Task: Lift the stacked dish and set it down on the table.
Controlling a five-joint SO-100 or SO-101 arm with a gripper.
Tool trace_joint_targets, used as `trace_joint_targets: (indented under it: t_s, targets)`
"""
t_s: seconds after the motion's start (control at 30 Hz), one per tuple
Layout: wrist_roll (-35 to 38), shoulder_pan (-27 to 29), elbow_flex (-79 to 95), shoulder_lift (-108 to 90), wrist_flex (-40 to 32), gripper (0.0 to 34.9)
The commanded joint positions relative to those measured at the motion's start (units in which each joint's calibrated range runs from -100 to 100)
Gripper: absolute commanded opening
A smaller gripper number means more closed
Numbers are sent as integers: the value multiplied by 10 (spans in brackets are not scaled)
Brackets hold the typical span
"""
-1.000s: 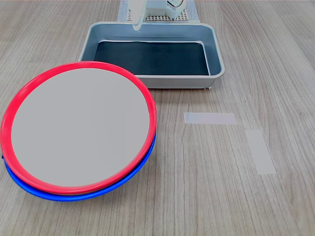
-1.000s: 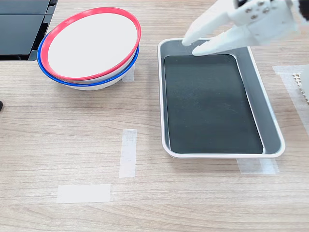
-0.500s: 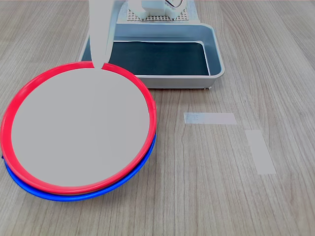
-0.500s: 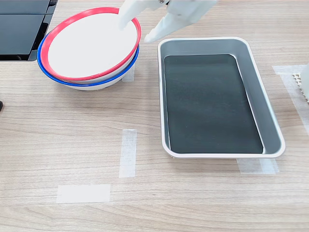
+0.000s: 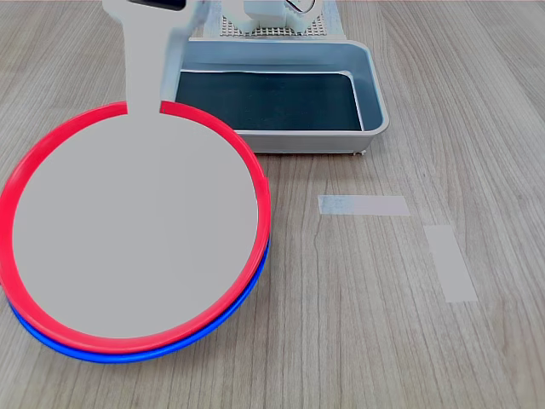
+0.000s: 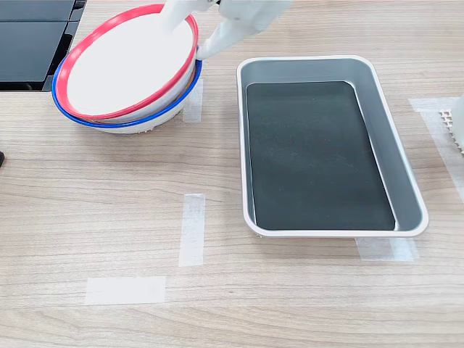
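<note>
Resting on the blue-rimmed plate (image 6: 109,119), the stacked dish (image 5: 136,230) has not left the stack, though in the second exterior view its rim nearest the tray sits tilted up off the blue rim below. The stack stands on the table (image 5: 409,324), near the lower left of the first exterior view and at the upper left of the second exterior view.

The gripper (image 6: 190,32) straddles the red rim on the side facing the grey tray (image 6: 326,145): one finger (image 6: 176,13) lies over the pale centre, the other (image 6: 217,40) reaches down outside the rim. The jaws appear spread around the rim; whether they press it yet cannot be told from either view.

Progress, as judged:
- Approach and placing of the jaws — done.
- Firm grasp — unconfirmed.
- Lift, carry and setting down on bare tabletop — all remaining.

Changes against the earlier frames:
- One second ago the gripper hung over the tray, well apart from the plates; half a second ago it was just at the red rim.
- The dish has shifted across the blue-rimmed plate, away from the tray, and its near edge has risen.
- The tray and the two tape strips (image 5: 364,204) have not moved.
</note>
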Motion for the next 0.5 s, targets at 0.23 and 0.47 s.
trace_joint_targets:
  t_s: [0.23,0.47]
  targets:
    - [14,5,-66,50,-14,125]
    - [18,4,-68,56,-7,3]
